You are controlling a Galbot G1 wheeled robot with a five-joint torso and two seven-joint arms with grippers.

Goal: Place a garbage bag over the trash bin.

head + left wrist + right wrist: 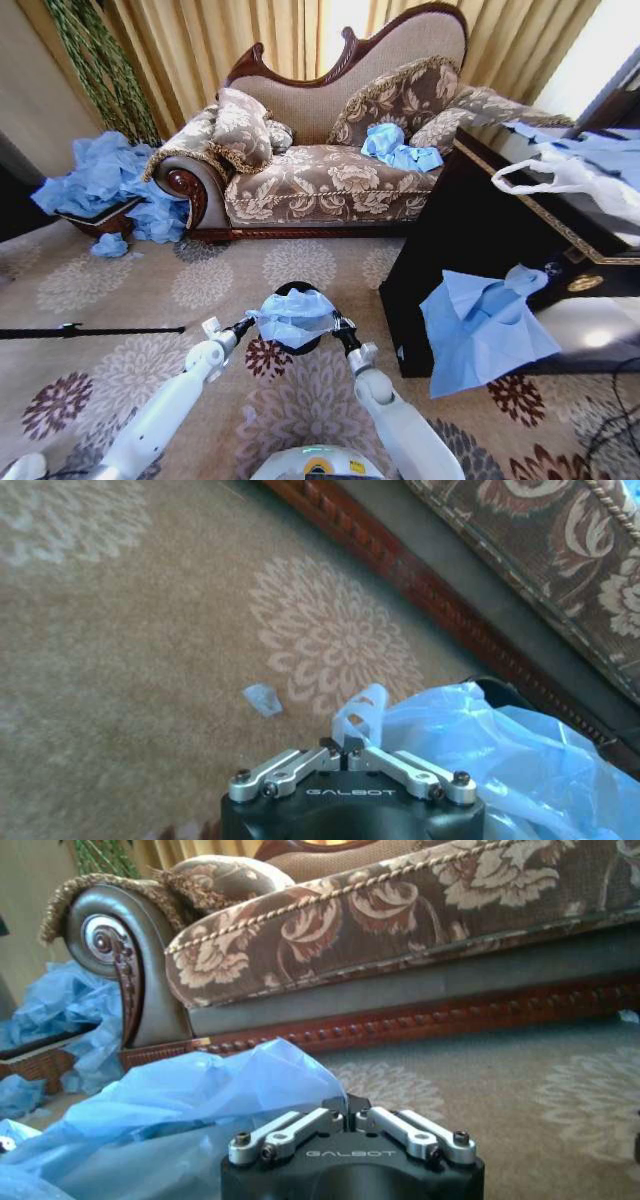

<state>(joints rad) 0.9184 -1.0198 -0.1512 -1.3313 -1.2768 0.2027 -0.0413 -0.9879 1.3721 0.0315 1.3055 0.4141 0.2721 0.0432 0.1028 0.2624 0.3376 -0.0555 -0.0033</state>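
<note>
Stretched between both pincers, the garbage bag (293, 316) is held over the trash bin (297, 346) on the carpet (150, 290). The left pincer (249, 321) is clamped on one edge, the right pincer (338, 323) on the other (fingers closed on plastic). Beyond stands the sofa (320, 150).

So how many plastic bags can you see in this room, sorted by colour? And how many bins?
Light-blue bags lying singly: 3, the garbage bag held over the bin by the left gripper and right gripper, one on the sofa, one hanging off the dark table.
Blue heap: uncountable.
White bags: 1.
Trash bin: 1.
Total: 5.
</note>
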